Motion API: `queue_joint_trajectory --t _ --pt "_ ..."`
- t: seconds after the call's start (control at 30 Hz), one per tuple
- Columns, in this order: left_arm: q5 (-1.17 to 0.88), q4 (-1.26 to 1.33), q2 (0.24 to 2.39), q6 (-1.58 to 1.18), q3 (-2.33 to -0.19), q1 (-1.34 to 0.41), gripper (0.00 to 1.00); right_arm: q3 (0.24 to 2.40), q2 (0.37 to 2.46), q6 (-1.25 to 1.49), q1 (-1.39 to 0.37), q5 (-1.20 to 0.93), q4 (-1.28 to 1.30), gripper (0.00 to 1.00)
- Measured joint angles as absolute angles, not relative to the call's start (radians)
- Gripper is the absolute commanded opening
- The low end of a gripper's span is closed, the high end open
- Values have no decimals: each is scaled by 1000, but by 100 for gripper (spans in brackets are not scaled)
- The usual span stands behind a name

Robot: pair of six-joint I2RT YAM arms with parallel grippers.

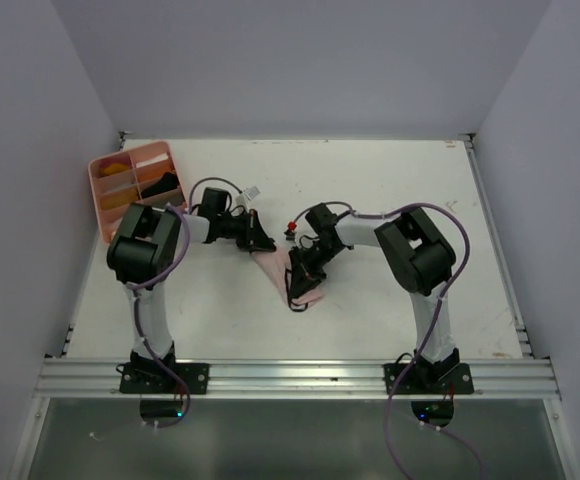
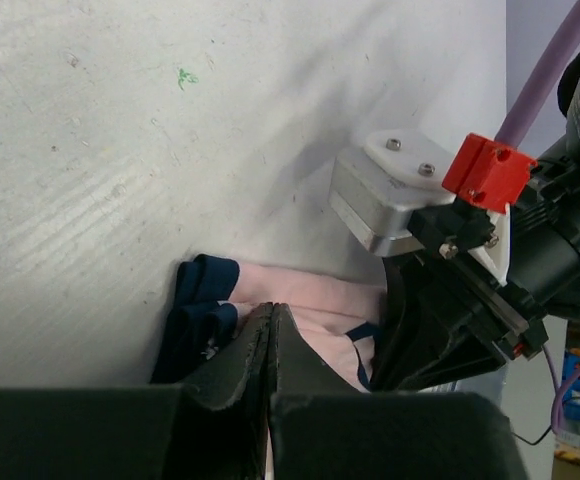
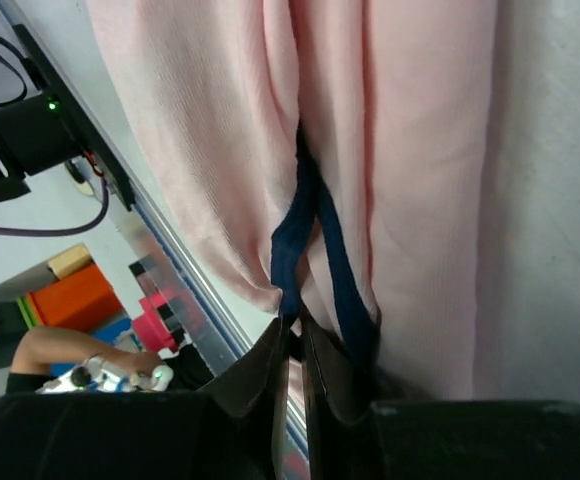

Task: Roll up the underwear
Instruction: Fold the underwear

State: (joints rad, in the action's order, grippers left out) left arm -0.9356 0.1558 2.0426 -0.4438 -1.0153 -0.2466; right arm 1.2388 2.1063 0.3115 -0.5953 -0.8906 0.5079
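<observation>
Pink underwear (image 1: 273, 268) lies on the desk (image 1: 390, 180), a strip slanting between both hands; left hand (image 1: 260, 243) pinched shut on its far end; right hand (image 1: 298, 285) nips the near end's dark edging.

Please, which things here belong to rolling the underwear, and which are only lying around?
For the job: pink underwear, left hand, right hand, both pinching it.
Lying about: pink tray, at the far left.
</observation>
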Motion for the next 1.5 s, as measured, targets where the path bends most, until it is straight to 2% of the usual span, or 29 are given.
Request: queue_joint_trajectory --t 0.07,0.1,0.17,0.23,0.3,0.47,0.57,0.83,1.13,1.33,1.5 --pt "-926 135 2013 -405 -1003 -247 6 1264 2107 268 -591 -868 559 16" --pt "-926 122 1992 -387 -997 -246 14 1276 2107 248 -589 -858 584 16" --pt "-930 102 1943 -349 -988 -246 20 1298 2107 212 -587 -851 624 19" --pt "-939 87 1882 -318 -987 -246 26 1317 2103 179 -584 -852 654 20" --pt "-945 81 1816 -286 -989 -246 28 1336 2087 155 -583 -855 675 22" --pt "-903 9 1763 -182 -1101 -247 25 1388 1979 128 -583 -859 703 21" --pt "-839 -44 1826 -109 -1209 -252 21 1407 1921 123 -583 -842 710 16" --pt "-615 -227 2015 90 -1353 -345 16 1369 1944 100 -582 -722 768 13" --pt "-466 -329 2038 257 -1351 -395 7 1374 2058 29 -579 -572 797 12" --pt "-438 -322 1929 300 -1203 -393 4 1462 2117 -11 -548 -555 859 11" --pt "-447 -321 1840 299 -1084 -393 2 1628 2205 -77 -513 -530 916 15"
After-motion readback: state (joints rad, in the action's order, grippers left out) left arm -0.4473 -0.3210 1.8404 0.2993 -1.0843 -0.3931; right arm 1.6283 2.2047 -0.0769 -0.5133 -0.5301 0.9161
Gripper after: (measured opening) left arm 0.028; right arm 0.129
